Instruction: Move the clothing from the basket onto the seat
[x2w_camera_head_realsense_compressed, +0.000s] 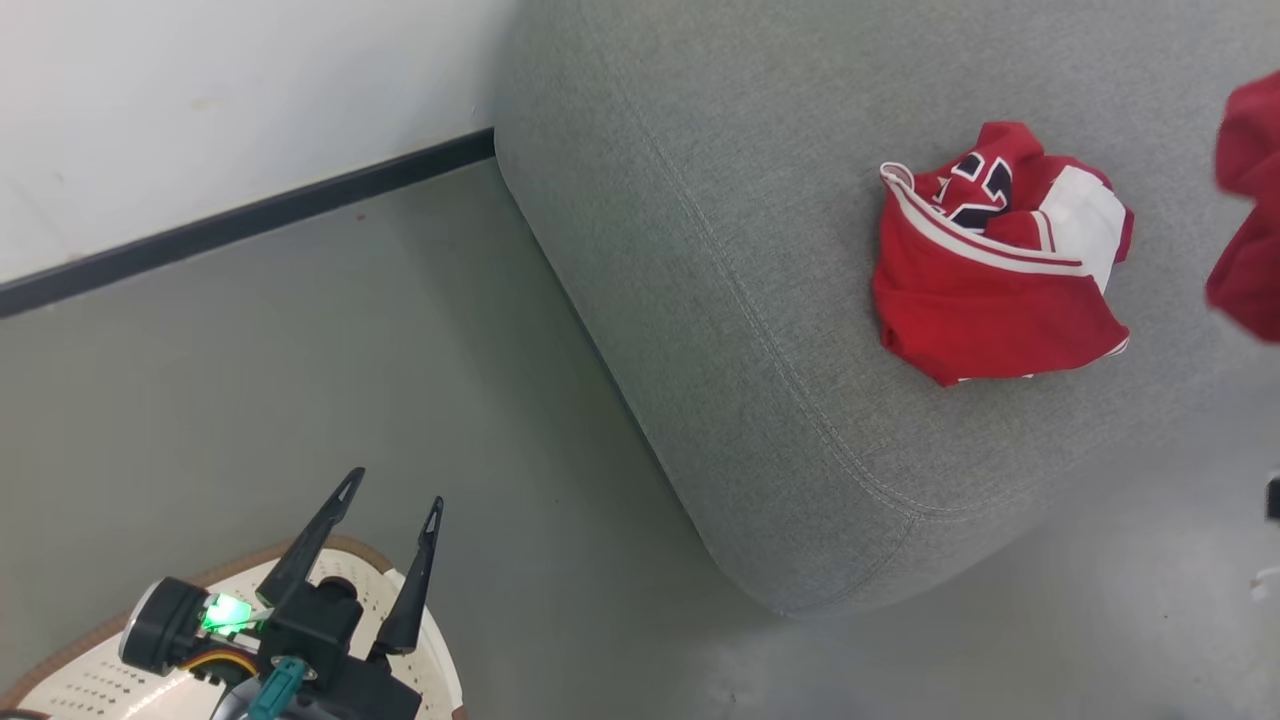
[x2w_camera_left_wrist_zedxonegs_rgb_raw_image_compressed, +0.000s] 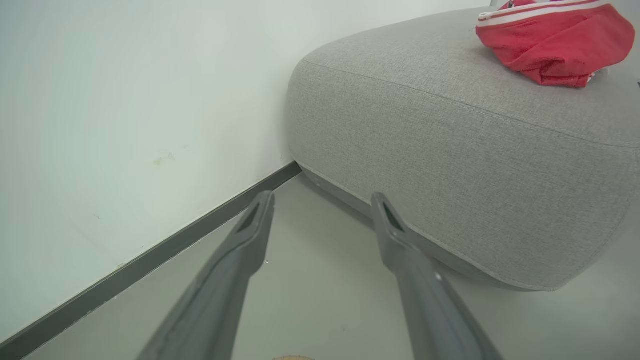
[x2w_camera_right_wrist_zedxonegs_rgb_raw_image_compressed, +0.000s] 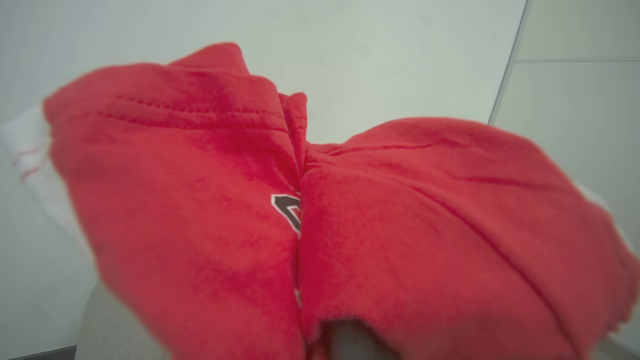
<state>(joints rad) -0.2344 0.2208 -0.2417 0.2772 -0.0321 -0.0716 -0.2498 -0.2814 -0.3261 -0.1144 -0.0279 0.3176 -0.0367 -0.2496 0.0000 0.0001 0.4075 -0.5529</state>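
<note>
1. My right hand is buried under the bunched red garment with a scrap of black-and-white lettering (x2w_camera_right_wrist_zedxonegs_rgb_raw_image_compressed: 350, 225). The cloth creases to a pinch line at the middle of the right wrist view, so I judge the fingers pressed together on it.
2. In the head view that same garment (x2w_camera_head_realsense_compressed: 1250, 250) hangs at the right edge above the large grey woven-fabric seat (x2w_camera_head_realsense_compressed: 760, 250). It is just to the right of, and apart from, the crumpled red garment with white stripes and dark lettering (x2w_camera_head_realsense_compressed: 990, 290) that lies on the cushion.
3. What matters next is that the seat lies straight below the held bundle, so I judge a lowering and a release would do. I cannot tell the bundle's long axis.
4. My left hand (x2w_camera_head_realsense_compressed: 396, 486) is spread wide and empty above the cream-white perforated basket with a brown rim (x2w_camera_head_realsense_compressed: 60, 650), well apart from the seat. The right arm is the nearer one.
5. The left wrist view shows the seat's rounded side and the lying garment near its top edge. The head view alone shows the gap between the two garments. I cannot tell what remains in the basket.
</note>
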